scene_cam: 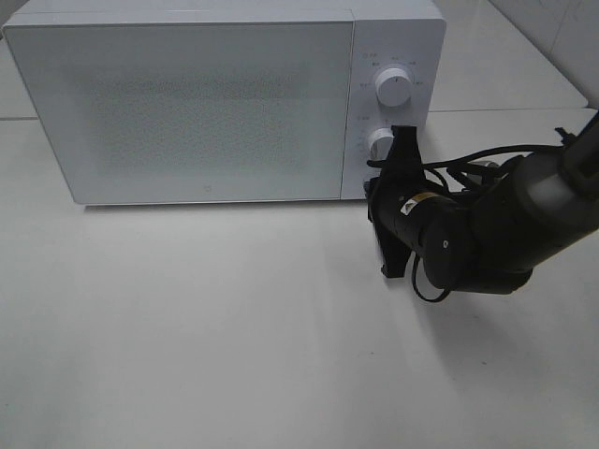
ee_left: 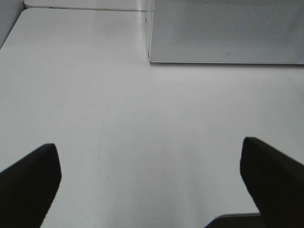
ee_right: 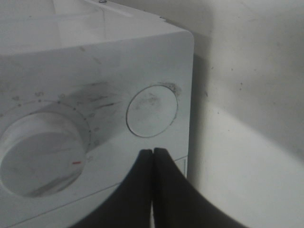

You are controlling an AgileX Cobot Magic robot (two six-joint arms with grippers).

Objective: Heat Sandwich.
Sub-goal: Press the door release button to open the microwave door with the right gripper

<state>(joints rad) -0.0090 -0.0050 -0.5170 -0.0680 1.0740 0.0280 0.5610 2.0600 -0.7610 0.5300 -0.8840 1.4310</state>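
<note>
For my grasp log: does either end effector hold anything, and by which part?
Nothing is held. Left end effector is open; right end effector is shut, empty, before the microwave.

Markings around the microwave dials (scene_cam: 394, 86) are too small to read.

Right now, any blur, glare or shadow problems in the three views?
Exterior high: even light, microwave sharp, right gripper casts only faint shadow. Left wrist: table washed out, left gripper edges blurred. Right wrist: dim, grainy, dial soft.
</note>
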